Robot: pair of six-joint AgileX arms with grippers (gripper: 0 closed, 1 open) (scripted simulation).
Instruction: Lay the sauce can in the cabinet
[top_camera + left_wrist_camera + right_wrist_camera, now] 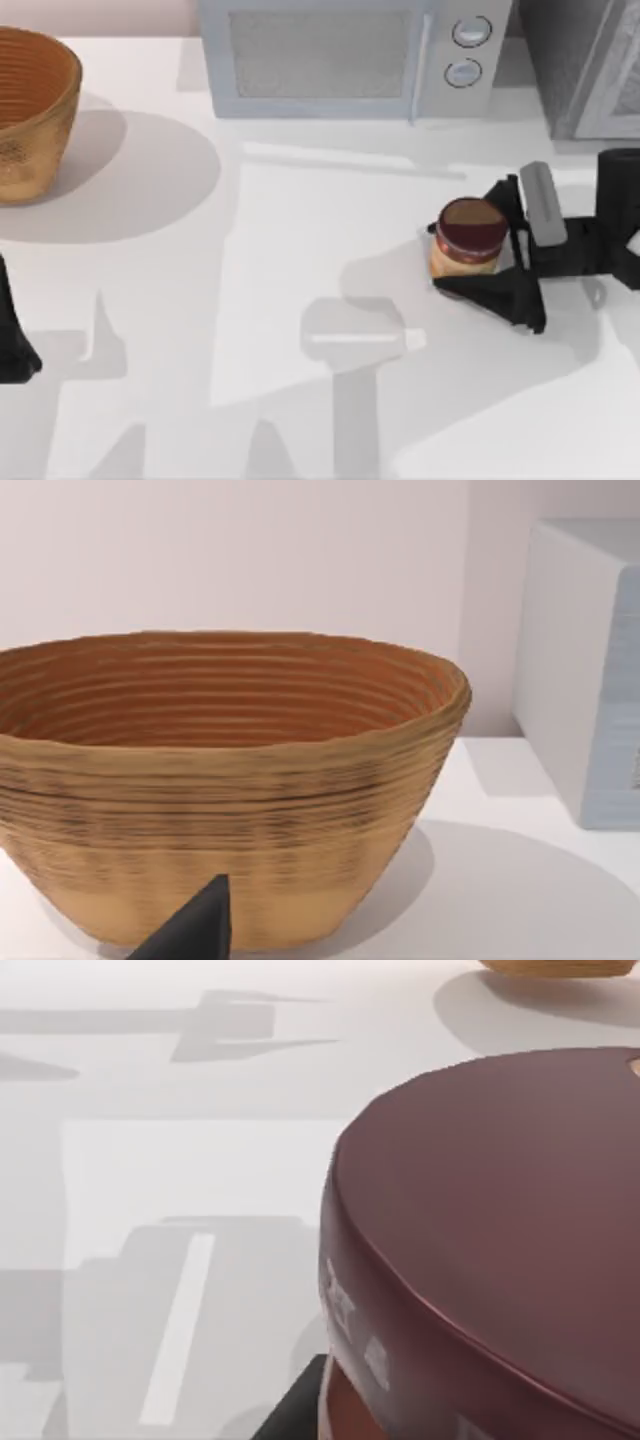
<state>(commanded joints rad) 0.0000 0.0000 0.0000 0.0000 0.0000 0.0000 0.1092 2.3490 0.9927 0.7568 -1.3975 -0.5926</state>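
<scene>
The sauce can stands upright right of the table's middle, showing its maroon round top and orange-yellow label. My right gripper reaches in from the right edge, one black finger on each side of the can, shut on it. In the right wrist view the can's maroon lid is very close, and a dark fingertip shows beside it. The cabinet, dark grey and speckled with a pale framed panel, stands at the back right corner, behind the right arm. My left arm is parked at the left edge.
A light grey microwave with two round knobs stands along the back, left of the cabinet. A woven basket sits at the back left; it is seen close up in the left wrist view.
</scene>
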